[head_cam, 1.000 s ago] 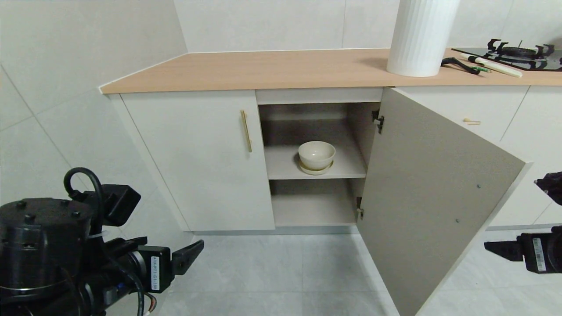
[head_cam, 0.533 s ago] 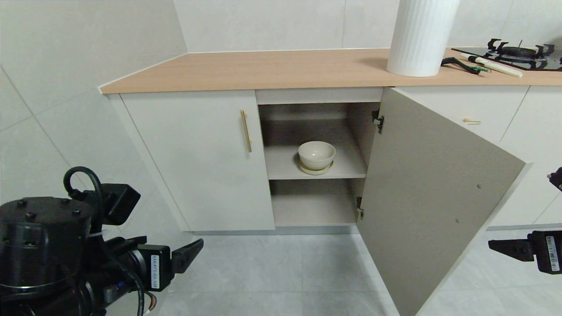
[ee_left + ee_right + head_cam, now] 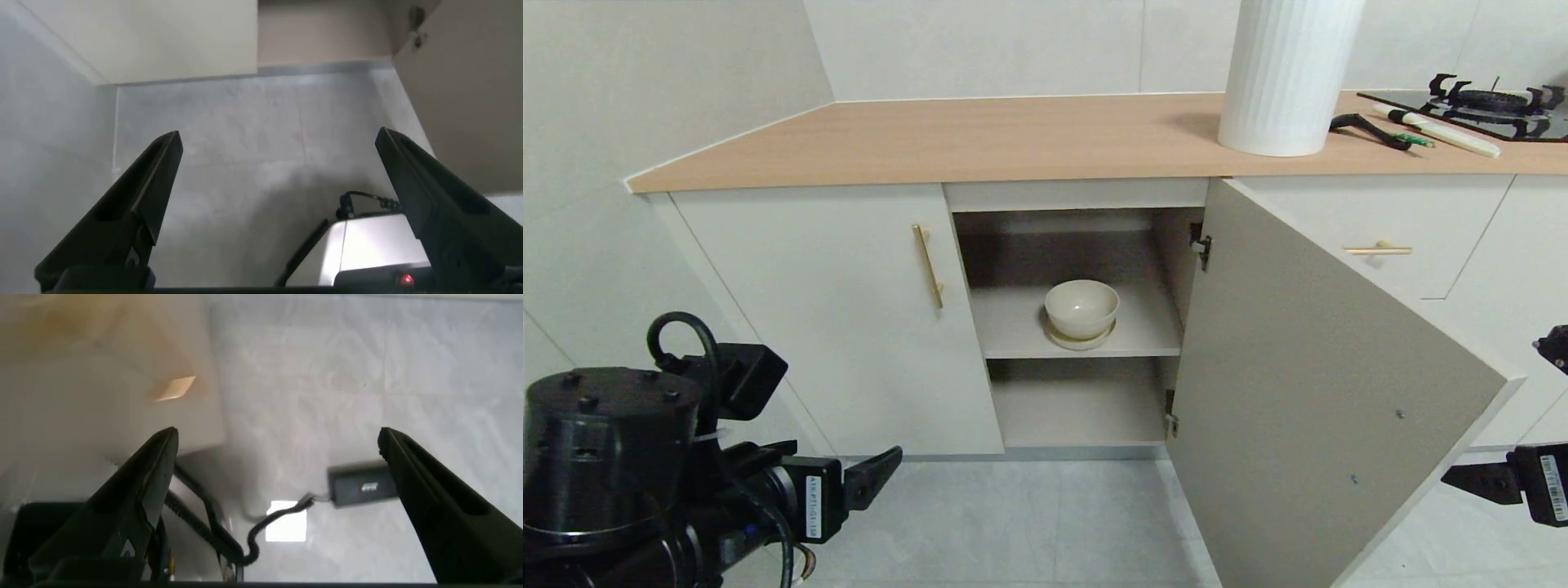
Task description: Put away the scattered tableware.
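The bowl (image 3: 1082, 307) sits on a plate (image 3: 1081, 341) on the upper cabinet shelf (image 3: 1006, 327), well apart from the left tool (image 3: 278, 139) and the right tool (image 3: 278, 437), both spread wide above the floor (image 3: 1054, 523).

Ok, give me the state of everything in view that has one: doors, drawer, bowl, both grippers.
Right cabinet door: swung open.
Left cabinet door: shut.
Drawer: shut.
Bowl: upright, looks empty, on a saucer on the upper shelf.
Left gripper: open, holding nothing.
Right gripper: open, holding nothing.
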Tool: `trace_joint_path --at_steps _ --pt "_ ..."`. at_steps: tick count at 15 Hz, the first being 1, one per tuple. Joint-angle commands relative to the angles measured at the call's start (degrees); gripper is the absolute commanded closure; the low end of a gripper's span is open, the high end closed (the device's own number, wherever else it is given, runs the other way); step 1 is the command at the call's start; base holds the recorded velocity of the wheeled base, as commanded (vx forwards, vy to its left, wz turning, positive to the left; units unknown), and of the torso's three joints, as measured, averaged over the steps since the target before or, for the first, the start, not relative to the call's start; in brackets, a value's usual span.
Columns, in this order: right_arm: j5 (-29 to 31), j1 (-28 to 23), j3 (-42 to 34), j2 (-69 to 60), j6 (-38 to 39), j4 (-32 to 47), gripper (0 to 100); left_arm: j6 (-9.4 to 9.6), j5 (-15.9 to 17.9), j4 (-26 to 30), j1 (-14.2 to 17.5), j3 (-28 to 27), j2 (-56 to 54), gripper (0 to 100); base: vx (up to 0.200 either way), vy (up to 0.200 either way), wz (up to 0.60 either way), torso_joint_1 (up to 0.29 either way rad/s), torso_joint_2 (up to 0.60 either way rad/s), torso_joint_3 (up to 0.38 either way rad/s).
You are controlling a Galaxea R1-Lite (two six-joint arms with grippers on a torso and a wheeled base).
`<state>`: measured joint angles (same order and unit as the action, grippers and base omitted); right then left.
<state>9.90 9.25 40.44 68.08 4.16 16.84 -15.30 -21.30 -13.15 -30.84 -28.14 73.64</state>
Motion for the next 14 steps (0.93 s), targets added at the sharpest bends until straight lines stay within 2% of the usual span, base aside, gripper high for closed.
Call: trace_joint_path --at_steps 1,3,8,10,14 --pt "-0.14 -0.46 0.17 0.38 -0.73 1.27 0 0.01 -0.06 -0.03 -0.01 0.01 0.10 0 0.000 0.000 0.00 0.000 0.00 0.000" --pt "0.21 -0.55 -0.01 2.23 -0.29 -1.63 0 0.01 -0.06 -0.03 -0.01 0.01 0.01 0 0.000 0.000 0.00 0.000 0.00 0.000" --pt "0.38 0.77 -5.54 6.62 1.03 -15.69 0 0.01 -0.06 -0.12 -0.01 0.01 -0.08 0 0.000 0.000 0.00 0.000 0.00 0.000" --pt "0.38 4.02 -6.86 8.20 5.25 -20.70 0 -0.08 0.03 -0.21 -0.01 0.01 -0.25 0 0.000 0.000 0.00 0.000 0.00 0.000" --pt "0.21 12.10 -6.95 11.54 12.01 -25.36 0 -0.08 0.12 -0.38 0.08 -0.16 -1.75 0 0.000 0.000 0.00 0.000 0.00 0.000"
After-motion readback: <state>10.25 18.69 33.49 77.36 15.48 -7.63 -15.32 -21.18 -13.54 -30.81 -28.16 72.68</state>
